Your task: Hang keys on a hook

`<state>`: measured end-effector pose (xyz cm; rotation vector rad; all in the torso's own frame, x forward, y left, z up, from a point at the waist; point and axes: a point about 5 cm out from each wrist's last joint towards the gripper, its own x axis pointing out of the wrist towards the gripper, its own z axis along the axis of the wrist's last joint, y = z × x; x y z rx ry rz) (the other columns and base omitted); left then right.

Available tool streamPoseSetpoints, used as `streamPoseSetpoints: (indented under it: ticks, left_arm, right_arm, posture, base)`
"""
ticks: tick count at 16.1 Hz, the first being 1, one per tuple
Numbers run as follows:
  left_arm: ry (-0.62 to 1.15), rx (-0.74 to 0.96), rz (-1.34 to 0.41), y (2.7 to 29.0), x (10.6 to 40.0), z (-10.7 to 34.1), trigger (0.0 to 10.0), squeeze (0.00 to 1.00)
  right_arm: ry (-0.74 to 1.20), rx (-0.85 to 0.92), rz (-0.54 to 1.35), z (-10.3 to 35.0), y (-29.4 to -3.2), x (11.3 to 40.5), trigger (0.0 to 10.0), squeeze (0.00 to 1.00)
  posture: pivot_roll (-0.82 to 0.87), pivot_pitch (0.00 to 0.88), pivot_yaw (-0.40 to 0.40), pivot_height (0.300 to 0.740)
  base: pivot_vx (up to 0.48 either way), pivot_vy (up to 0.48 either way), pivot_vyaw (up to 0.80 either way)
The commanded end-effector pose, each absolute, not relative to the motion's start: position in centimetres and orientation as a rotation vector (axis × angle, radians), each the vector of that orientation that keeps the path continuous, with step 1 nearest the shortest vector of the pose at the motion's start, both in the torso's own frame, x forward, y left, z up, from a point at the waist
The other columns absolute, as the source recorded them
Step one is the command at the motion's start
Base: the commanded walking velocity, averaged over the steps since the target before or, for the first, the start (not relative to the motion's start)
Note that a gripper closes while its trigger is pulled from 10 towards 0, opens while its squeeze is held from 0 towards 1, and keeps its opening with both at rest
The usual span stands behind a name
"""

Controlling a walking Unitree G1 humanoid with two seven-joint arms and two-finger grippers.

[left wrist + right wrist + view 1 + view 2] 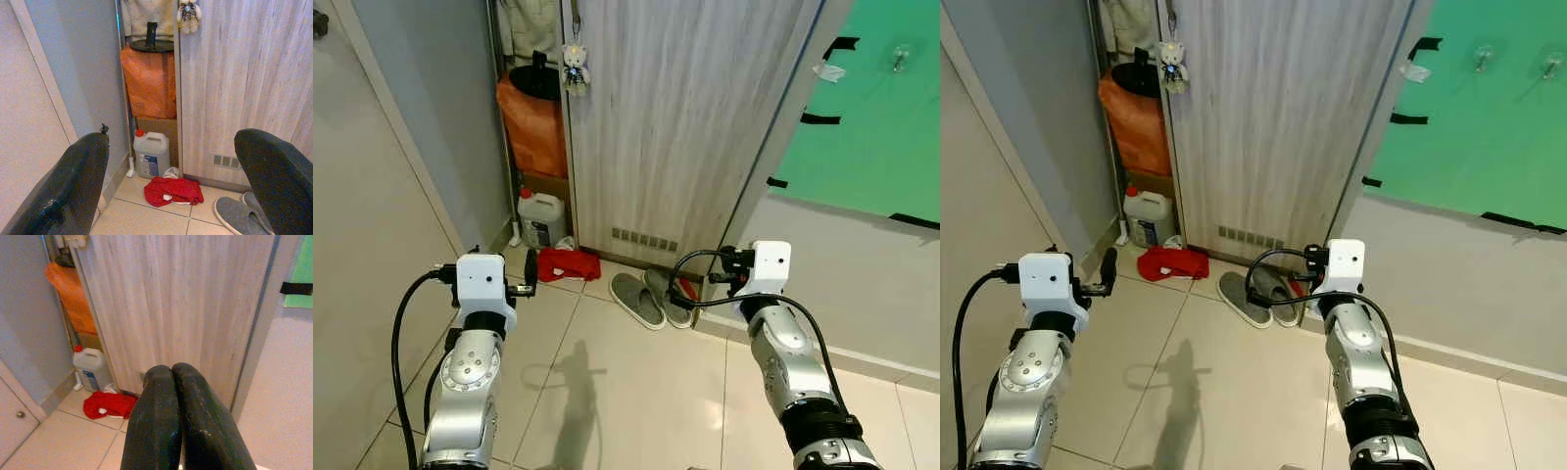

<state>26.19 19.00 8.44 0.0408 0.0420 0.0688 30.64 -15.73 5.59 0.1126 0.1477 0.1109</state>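
Left gripper [171, 196] spread, right gripper [176, 421] pressed together, both empty — short of wooden door [675, 117]; search step, locating keys next.

Grey slippers [649, 297] beside a red cloth [569, 263] (crumpled), white jug [540, 217] near an orange bag [534, 122].

Small teddy-bear keychain [575, 67] dangling upright at wooden door's [685, 117] edge; clear hook [900, 58] on green wall.

Jug [541, 217] left of cloth [569, 263]; slippers [651, 297] right, before door [675, 117].
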Motion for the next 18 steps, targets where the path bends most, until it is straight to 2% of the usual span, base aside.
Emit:
streamPoseSetpoints:
  ticks: [1,2,5,7,10,12,14,18]
  left_arm:
    - [0.09,-0.071,0.006,18.6,27.2,7.9,10.0,0.0]
    - [0.076,-0.053,-0.041,17.6,29.0,8.3,10.0,0.0]
    - [0.099,-0.084,-0.062,17.4,29.3,7.9,10.0,0.0]
    - [0.069,-0.056,-0.055,18.1,28.6,8.2,10.0,0.0]
    - [-0.054,-0.001,-0.039,19.9,23.4,9.3,10.0,0.0]
    - [-0.014,-0.014,-0.015,19.9,23.8,8.4,10.0,0.0]
    - [-0.008,0.008,-0.044,19.3,24.6,8.4,10.0,0.0]
    - [0.003,-0.021,-0.082,18.0,25.5,8.4,10.0,0.0]
  right_arm:
    - [0.189,0.039,0.042,5.1,-15.9,30.9,10.0,0.0]
    - [0.15,-0.022,0.033,6.2,-15.4,32.0,10.0,0.0]
    - [0.152,-0.009,0.032,6.2,-15.3,32.0,10.0,0.0]
    - [0.101,-0.003,-0.036,6.6,-16.7,31.3,10.0,0.0]
    - [-0.006,-0.074,-0.074,7.0,-19.0,26.8,10.0,0.0]
    - [0.051,-0.057,-0.098,6.1,-19.5,27.2,10.0,0.0]
    - [0.061,-0.081,-0.037,6.2,-18.6,27.9,10.0,0.0]
    - [0.042,-0.089,0.024,7.1,-17.3,28.8,10.0,0.0]
  posture:
    - [0.02,0.0,0.021,0.74]
    - [0.01,0.0,0.026,0.74]
    - [0.01,0.0,0.026,0.74]
    - [0.01,0.0,0.017,0.74]
    - [0.02,0.0,0.003,0.74]
    - [0.02,0.0,0.0,0.74]
    - [0.02,0.0,-0.003,0.74]
    - [0.0,0.0,0.01,0.74]
  base:
    - [0.0,0.0,0.0]
    - [0.0,0.0,0.0]
    - [0.0,0.0,0.0]
    - [0.0,0.0,0.0]
    - [0.0,0.0,0.0]
    - [0.0,0.0,0.0]
    - [0.0,-0.148,-0.71]
    - [0.0,-0.454,-0.64]
